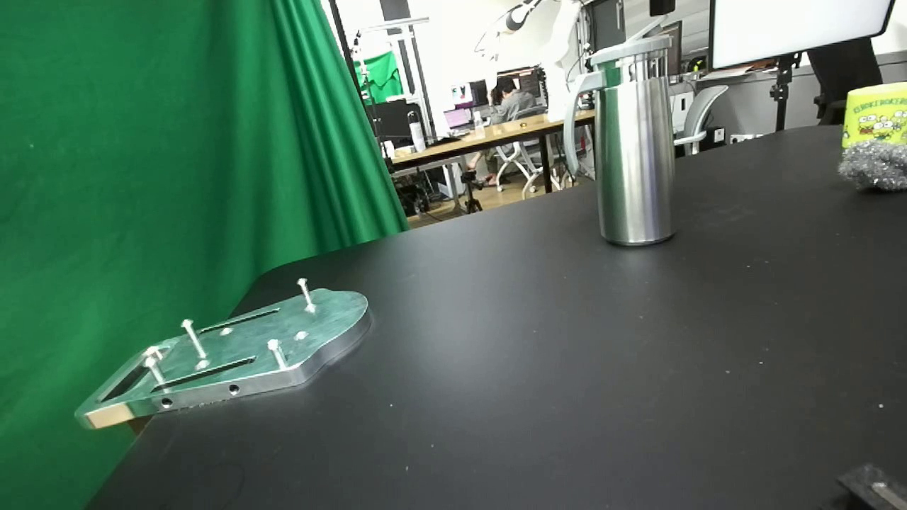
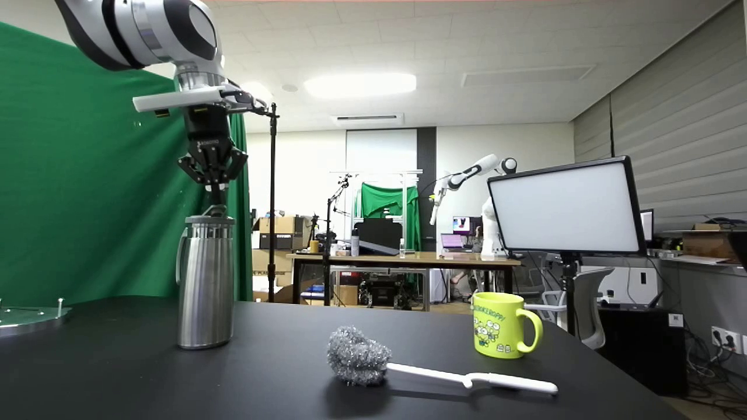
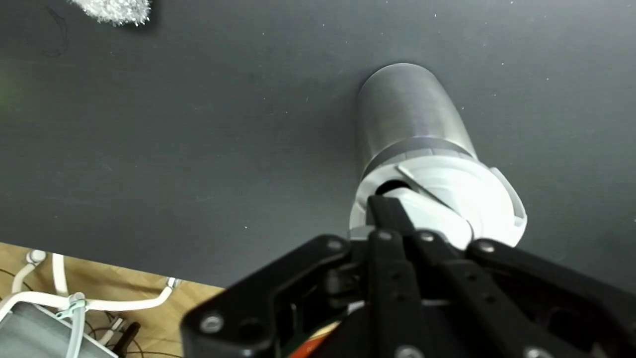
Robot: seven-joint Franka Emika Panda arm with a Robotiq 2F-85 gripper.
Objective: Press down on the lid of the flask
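inward of the far edge of the table (image 1: pixel 496 354), in an exterior view: one flask (image 1: pixel 635 163), steel, upright. item: its lid (image 1: pixel 631 51), seated on top, flap (image 1: pixel 648 28) tilted up. item: one gripper (image 2: pixel 218 196), fingers together, grasping nothing, pointing down at the flap; whether touching, we cannot tell. step in hand, we judge: lining up to press. next, we need a straight, measured push downward, without sideways drift.

Desk (image 1: pixel 531 389) count: one flask (image 2: pixel 205 286), one lid (image 1: pixel 633 48), one brush (image 2: pixel 362 359); one mug (image 2: pixel 497 325) near an edge; one plate (image 1: pixel 255 337) overhanging an edge.
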